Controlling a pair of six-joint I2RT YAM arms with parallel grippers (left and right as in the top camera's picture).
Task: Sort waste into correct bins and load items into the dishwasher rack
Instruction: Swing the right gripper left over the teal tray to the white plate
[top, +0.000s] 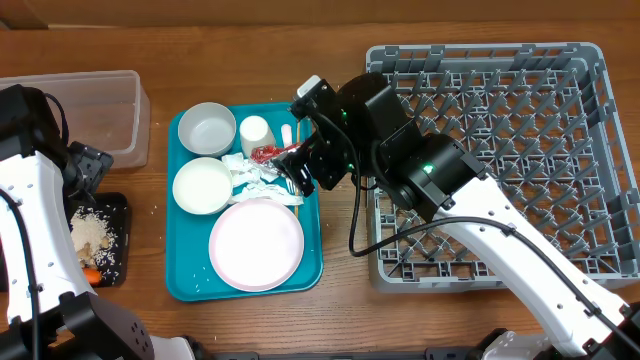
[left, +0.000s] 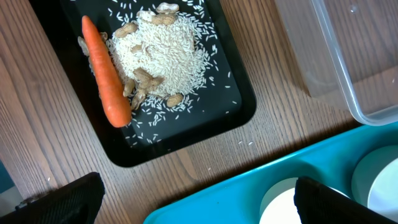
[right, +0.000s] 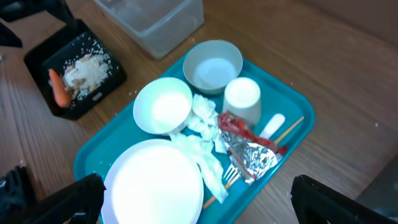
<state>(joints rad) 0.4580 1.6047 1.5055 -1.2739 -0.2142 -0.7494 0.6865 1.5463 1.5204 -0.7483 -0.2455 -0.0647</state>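
Carrot (left: 106, 74) lies beside rice (left: 165, 53) in tray (left: 239, 107); nuts (left: 144, 78), seemingly, among rice.

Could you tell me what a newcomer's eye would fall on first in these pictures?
The bright teal tray at centre stands out, crowded with a pale pink plate and crumpled foil. Right of it sits the big grey dishwasher rack, no dishes showing in it. At far left, an orange carrot lies beside heaped rice in the black tray.
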